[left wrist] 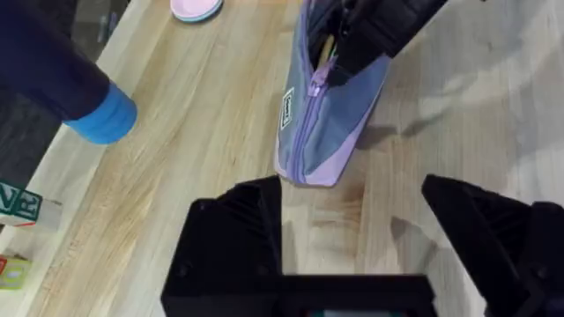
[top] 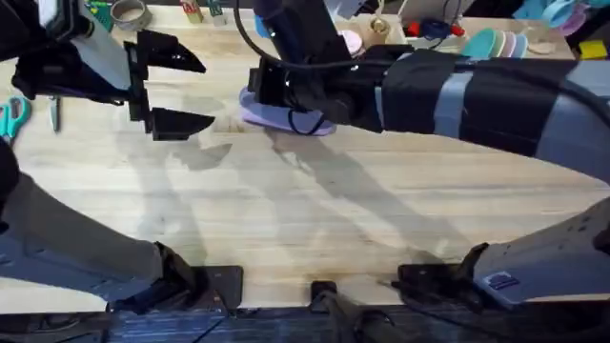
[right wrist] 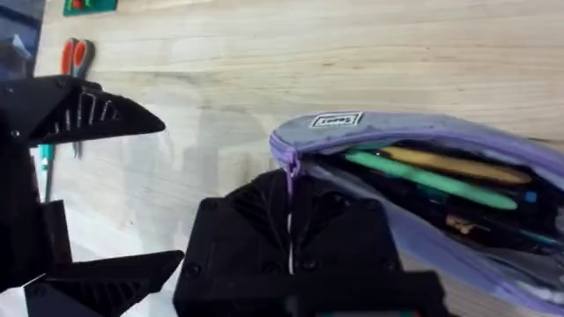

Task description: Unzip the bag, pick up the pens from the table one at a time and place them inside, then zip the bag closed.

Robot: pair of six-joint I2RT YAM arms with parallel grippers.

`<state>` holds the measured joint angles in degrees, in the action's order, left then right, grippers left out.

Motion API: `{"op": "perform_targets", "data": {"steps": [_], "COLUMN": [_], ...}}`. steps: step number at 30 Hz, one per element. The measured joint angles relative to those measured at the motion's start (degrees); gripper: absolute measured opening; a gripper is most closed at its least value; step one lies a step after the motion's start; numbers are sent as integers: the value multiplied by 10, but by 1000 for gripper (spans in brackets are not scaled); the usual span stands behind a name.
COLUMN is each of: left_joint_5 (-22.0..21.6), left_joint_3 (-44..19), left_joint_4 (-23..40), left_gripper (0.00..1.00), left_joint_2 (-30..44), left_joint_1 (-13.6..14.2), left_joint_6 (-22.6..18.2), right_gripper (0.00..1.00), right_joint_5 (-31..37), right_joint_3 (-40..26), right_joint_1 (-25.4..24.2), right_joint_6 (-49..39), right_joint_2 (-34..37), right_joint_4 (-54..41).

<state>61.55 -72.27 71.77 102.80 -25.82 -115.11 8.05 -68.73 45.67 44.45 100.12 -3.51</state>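
Right wrist view: right gripper point(right wrist: 289, 231) was clenched at the bag's point(right wrist: 458, 145) zipper end, apparently to drag it shut, green pen point(right wrist: 427, 179) already lying inside the gaping mouth just beyond the fingers. Farther off, left gripper point(top: 172, 90) hung released, fingers spread, beside the bag on the table point(top: 305, 219).

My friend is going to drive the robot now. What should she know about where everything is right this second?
Left pincer: open, holding nothing, hovering beside the bag.
Right pincer: shut on the zipper end of the bag, which lies on the table.
Bag: partly open; a green pen and other pens lie inside it.
Done: unzipping, and at least the green pen is in.
Left: check that no pen is left on the table, then zip the bag closed.
Scissors at the table's edge are not part of the job.
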Motion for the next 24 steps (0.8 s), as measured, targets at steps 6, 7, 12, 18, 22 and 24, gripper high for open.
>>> {"op": "perform_targets", "data": {"steps": [6,7,12,18,22,24], "left_joint_5": [4,4,4,3,3,4], "left_joint_3": [0,0,0,0,0,0], "left_joint_4": [-18,-25,-72,-154,-198,-207], "left_gripper": [994,994,994,994,994,994], "left_joint_2": [0,0,0,0,0,1], "left_joint_1": [0,1,11,47,72,84], "left_joint_6": [0,0,0,61,127,148], "right_gripper": [29,29,29,28,28,29], "right_joint_5": [-4,-4,-4,-4,-4,-4], "right_joint_3": [0,0,0,0,0,0], "right_joint_1": [0,-1,-1,-1,-1,-1], "right_joint_6": [0,0,-2,-2,-2,-2], "right_joint_2": [0,0,0,0,0,0], "right_joint_4": [0,0,0,0,0,0]}}
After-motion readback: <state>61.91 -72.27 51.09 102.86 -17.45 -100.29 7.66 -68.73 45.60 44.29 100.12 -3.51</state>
